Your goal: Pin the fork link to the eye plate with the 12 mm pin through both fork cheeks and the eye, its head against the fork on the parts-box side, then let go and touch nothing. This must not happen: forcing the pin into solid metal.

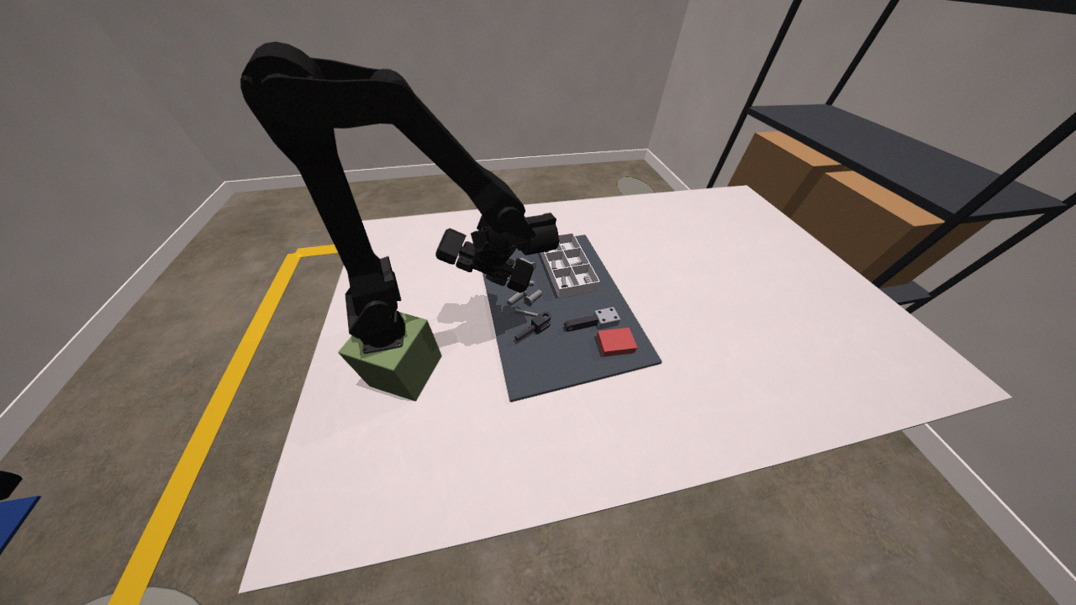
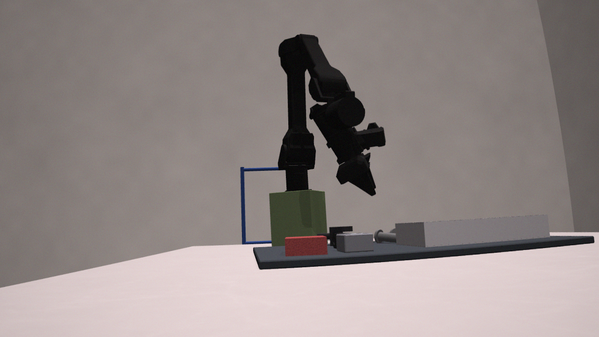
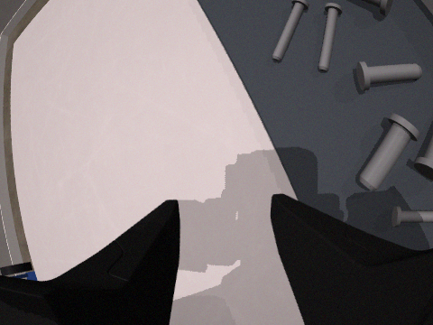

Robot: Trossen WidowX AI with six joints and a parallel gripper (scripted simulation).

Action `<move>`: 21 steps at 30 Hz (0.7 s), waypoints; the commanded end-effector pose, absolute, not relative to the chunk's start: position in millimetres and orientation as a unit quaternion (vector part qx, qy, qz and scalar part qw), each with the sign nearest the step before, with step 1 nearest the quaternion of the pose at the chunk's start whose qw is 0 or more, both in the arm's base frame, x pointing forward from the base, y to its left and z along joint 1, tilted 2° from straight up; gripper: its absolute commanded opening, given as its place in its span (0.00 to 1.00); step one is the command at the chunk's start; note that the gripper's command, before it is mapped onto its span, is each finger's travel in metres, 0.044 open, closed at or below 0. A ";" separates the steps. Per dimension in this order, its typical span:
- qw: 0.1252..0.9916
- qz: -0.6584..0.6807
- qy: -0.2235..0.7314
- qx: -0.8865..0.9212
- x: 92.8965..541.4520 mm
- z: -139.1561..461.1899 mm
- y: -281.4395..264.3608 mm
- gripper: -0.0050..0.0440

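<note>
My gripper (image 1: pixel 519 281) hangs in the air above the left edge of the dark mat (image 1: pixel 570 318), tilted downward. Its fingers stand partly apart with nothing between them. It also shows in the side view (image 2: pixel 367 187), well above the mat. Several grey headed pins of different thickness lie loose on the mat (image 3: pixel 388 74), the thickest one (image 3: pixel 388 151) nearest my right finger. The black fork link (image 1: pixel 534 324) lies on the mat below the pins. The eye plate (image 1: pixel 594 319), a grey block with a dark arm, lies to its right.
A white parts box (image 1: pixel 569 265) with compartments stands at the mat's far end and shows in the side view (image 2: pixel 471 230). A red block (image 1: pixel 616 341) sits near the eye plate. The arm's green base (image 1: pixel 391 360) stands left of the mat. A shelf with boxes (image 1: pixel 842 187) stands at the right.
</note>
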State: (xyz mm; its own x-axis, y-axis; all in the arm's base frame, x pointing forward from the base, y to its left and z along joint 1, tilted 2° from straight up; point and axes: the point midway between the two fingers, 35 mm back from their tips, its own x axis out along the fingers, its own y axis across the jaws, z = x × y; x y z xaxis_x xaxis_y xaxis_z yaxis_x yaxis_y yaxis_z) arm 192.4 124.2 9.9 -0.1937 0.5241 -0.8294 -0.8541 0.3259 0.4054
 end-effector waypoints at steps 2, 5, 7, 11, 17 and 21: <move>0.646 0.421 0.624 -0.129 198.7 -15.8 93.5 0.18; 0.655 0.377 0.646 -0.108 200.4 -19.5 87.7 0.13; 0.671 0.303 0.669 -0.103 205.4 -30.2 69.0 0.10; 0.692 0.183 0.694 -0.074 210.6 -40.7 45.7 0.10; 0.716 0.006 0.698 -0.011 215.8 -50.3 14.9 0.10; 0.717 -0.003 0.697 -0.008 216.0 -50.7 13.1 0.10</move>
